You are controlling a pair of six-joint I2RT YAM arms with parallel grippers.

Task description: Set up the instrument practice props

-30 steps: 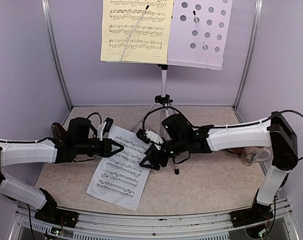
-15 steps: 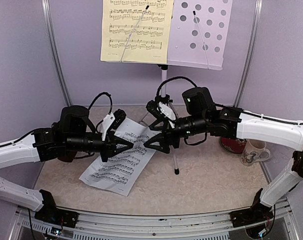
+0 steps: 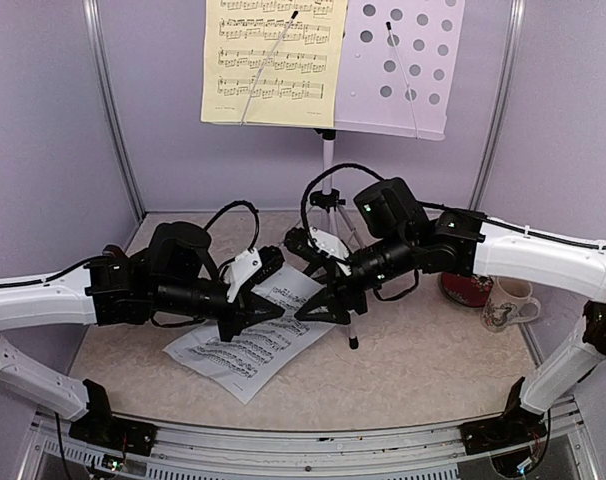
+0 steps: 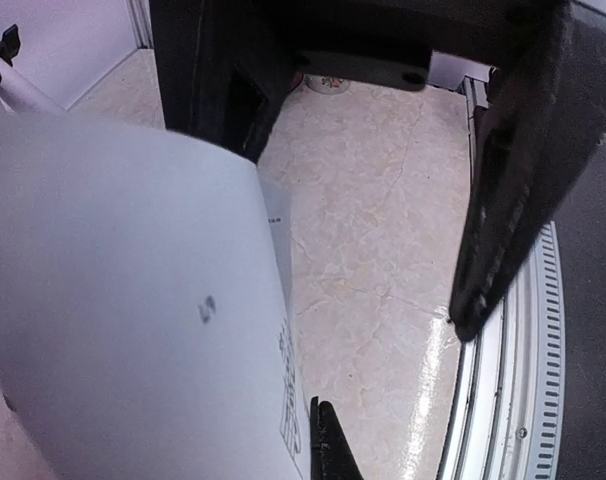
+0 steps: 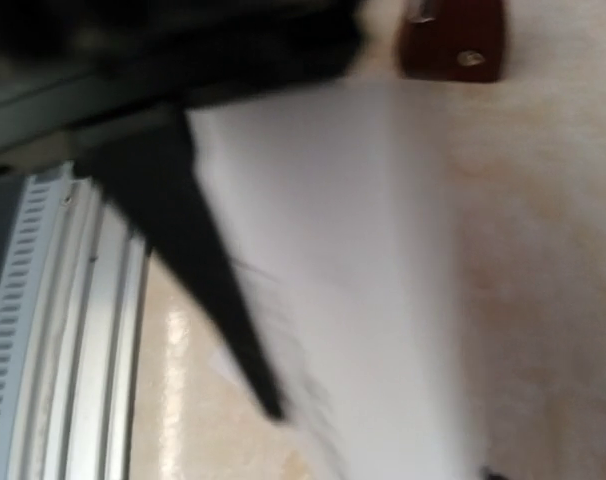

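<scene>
The white music stand (image 3: 398, 65) stands at the back with the yellow sheet (image 3: 273, 60) on the left half of its desk. My left gripper (image 3: 263, 312) (image 4: 323, 440) is shut on the right edge of the white sheet of music (image 3: 245, 345) (image 4: 113, 320), lifting that edge while the rest droops to the table. My right gripper (image 3: 318, 305) (image 5: 383, 440) faces it from the right, open, with the sheet (image 5: 363, 250) lying between its spread fingers. A brown piece at the far left (image 5: 451, 40) looks like the metronome, mostly hidden.
The stand's tripod pole (image 3: 328, 170) and front leg (image 3: 351, 325) sit just behind and beside the right gripper. A red dish (image 3: 468, 290) and a floral mug (image 3: 508, 303) stand at the right under the right forearm. Metal rails run along the near edge.
Both arms rose off the table and closed in on each other. The left gripper lifted the white sheet's edge and carried it right; the right gripper rose to that edge.
</scene>
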